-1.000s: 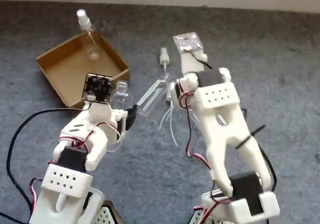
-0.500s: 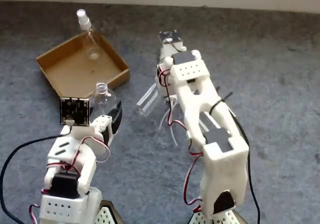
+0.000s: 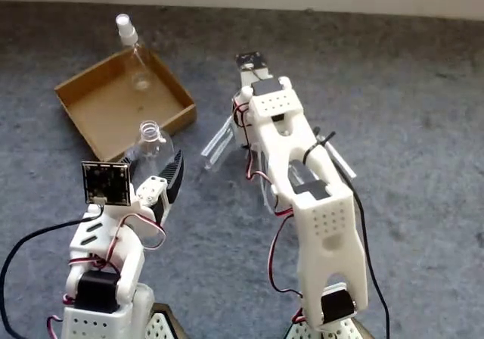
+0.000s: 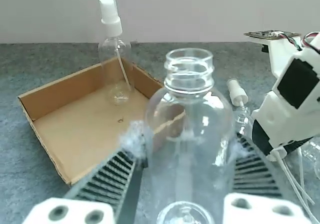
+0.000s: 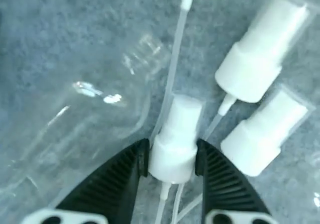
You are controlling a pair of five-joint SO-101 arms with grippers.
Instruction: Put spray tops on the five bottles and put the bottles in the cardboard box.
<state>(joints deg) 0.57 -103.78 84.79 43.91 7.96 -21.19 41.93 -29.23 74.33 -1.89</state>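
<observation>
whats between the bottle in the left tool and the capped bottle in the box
Left wrist view: the near wall and bare floor of the brown cardboard box lie between the clear uncapped bottle in the left tool and the clear spray-topped bottle.

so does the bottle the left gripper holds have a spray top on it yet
No, the bottle in the left gripper shows a bare, open threaded neck.

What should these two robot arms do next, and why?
Probably lift: the right hand is closing on a white plastic spray top lying on the grey carpet, while the left hand holds a clear, uncapped bottle upright. Raising the top toward that open neck seems next.
</observation>
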